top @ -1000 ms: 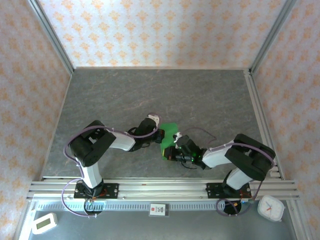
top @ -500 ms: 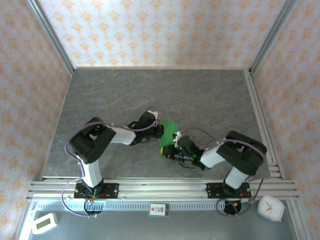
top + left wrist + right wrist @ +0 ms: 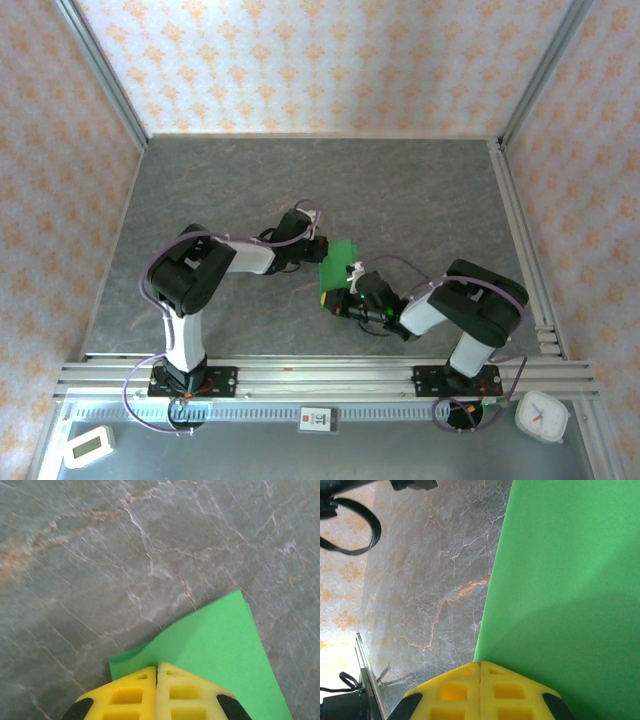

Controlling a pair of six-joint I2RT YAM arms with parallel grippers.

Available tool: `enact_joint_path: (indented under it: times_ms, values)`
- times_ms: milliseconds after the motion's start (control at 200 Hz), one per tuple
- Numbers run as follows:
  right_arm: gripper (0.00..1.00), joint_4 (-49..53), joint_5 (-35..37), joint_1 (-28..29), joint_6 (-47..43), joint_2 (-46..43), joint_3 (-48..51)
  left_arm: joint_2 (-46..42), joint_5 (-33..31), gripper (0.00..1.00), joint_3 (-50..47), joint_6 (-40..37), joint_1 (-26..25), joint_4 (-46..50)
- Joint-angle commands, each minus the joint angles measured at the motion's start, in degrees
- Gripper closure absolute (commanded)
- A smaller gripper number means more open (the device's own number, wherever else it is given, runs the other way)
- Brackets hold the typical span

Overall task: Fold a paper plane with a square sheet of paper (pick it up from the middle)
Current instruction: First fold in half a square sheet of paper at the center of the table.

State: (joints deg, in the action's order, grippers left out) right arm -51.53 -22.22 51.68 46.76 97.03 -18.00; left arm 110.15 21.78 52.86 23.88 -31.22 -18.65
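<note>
- The thin bright green square sheet of paper lies on the grey marbled counter, a little toward 6 o'clock from the middle, between the two arms
- From above it looks narrower than a square, and the left wrist view shows a second edge at its far corner, so I judge it is already folded once, not yet a dart
- The left tool comes from 9 o'clock and sits at the sheet's 11 o'clock corner, its yellow fingers pressed together with no gap
- Beside it the paper edge rises in a soft wave off the counter; I cannot tell whether a layer is caught between the fingers or the tips only push on it
- The right tool reaches in from 4 o'clock to the sheet's 6 o'clock end, fingers also pressed together, the paper spreading smooth ahead of them
- I think the tools stand at opposite ends for a reason: one keeps the thin sheet from sliding on the smooth counter while the other works the crease
- The risk, as I see it, is that the light paper springs up or turns when one tip leaves it
</note>
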Motion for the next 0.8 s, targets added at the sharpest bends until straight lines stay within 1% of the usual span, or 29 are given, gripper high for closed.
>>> enact_joint_path:
  times_ms: [0,285,355,440,525,631,706,796]
  values:
    - [1.00,17.87,-1.53,0.77,0.48,4.74,4.37,3.29,-9.21,1.00,2.30,-1.75,5.35,1.17]
    - [1.00,16.45,-2.18,0.79,1.13,5.32,4.87,5.81,-9.33,1.00,7.60,-1.62,8.73,2.83]
    - [1.00,16.43,-2.26,0.79,1.05,5.19,4.80,3.80,-8.86,1.00,7.47,-1.38,9.03,2.72]
    - [1.00,16.47,-2.21,0.79,1.05,5.10,4.73,-1.30,-6.83,1.00,5.01,-0.18,8.75,2.58]
    - [1.00,16.48,-2.11,0.79,1.05,5.22,4.53,-8.45,-4.52,1.00,-0.32,2.21,7.11,0.22]
    - [1.00,16.31,-2.30,0.79,1.07,5.34,4.29,-14.80,-3.50,1.00,-5.73,3.64,3.09,-0.06]
    - [1.00,16.31,-2.40,0.79,1.05,5.36,4.20,-17.26,-3.45,1.00,-8.81,4.47,0.18,-0.49]
    - [1.00,16.12,-3.27,0.79,1.05,4.87,4.09,-18.04,-3.53,1.00,-11.02,5.36,-2.17,-1.55]
